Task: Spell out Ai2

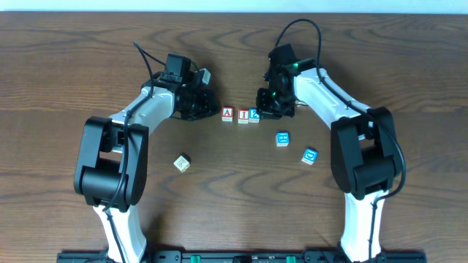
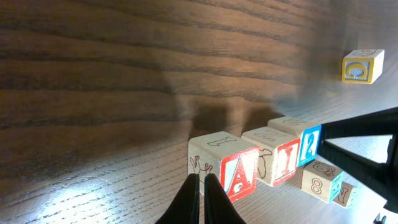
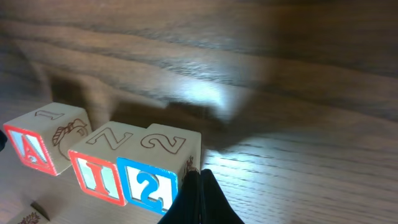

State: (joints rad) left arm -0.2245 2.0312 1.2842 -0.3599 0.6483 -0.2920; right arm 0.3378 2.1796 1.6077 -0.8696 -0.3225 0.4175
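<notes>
My left gripper (image 2: 201, 182) is closed, its two fingers pressed together and holding no block. Its tip is just beside the A block (image 2: 239, 175), at the left end of the row. I cannot tell if it touches the block.

My right gripper (image 3: 198, 179) is closed too, and it holds no block. Its tip is just beside the 2 block (image 3: 147, 186), at the right end of the row.

The three blocks stand in the far middle of the worktop (image 1: 73, 58). They make one straight line that runs left to right: the A block, the I block (image 2: 280, 162), then the 2 block. The I and 2 blocks touch, but there is a small gap between the A and I blocks. The coloured letters stand upright and face the same way, so the line reads A, I, 2.

A blue block (image 1: 282, 139) lies near the row, a bit to the right and nearer to me. A second blue block (image 1: 310, 155) lies farther right and nearer still. A yellow block (image 1: 182, 163) lies well apart on the near left. The grippers close in both ends of the row.
</notes>
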